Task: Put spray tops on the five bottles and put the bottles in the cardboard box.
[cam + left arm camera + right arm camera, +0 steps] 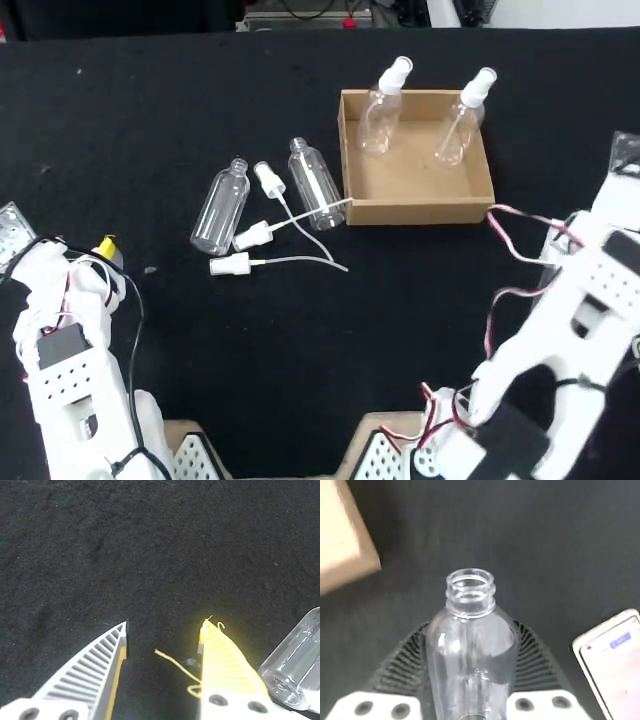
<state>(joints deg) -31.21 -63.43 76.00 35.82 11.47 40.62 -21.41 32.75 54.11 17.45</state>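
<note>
In the high view the cardboard box point(415, 205) holds two clear bottles with white spray tops point(380, 112) point(462, 120). Left of the box two uncapped bottles point(220, 208) point(315, 183) lie on the black table, with three loose spray tops point(269, 180) point(252, 236) point(230, 265) by them. My left gripper point(164, 630) hangs open over bare cloth, with the base of a bottle point(295, 672) beside its yellow finger point(220, 665). My right gripper point(474, 627) is shut on a third uncapped bottle point(470, 630), neck pointing away, near the box's corner point(345, 545).
A phone point(612, 665) lies on the table close to the right gripper. Red and white cables point(520, 245) trail from the right arm near the box's front right corner. The left arm point(70, 370) stands at the table's lower left.
</note>
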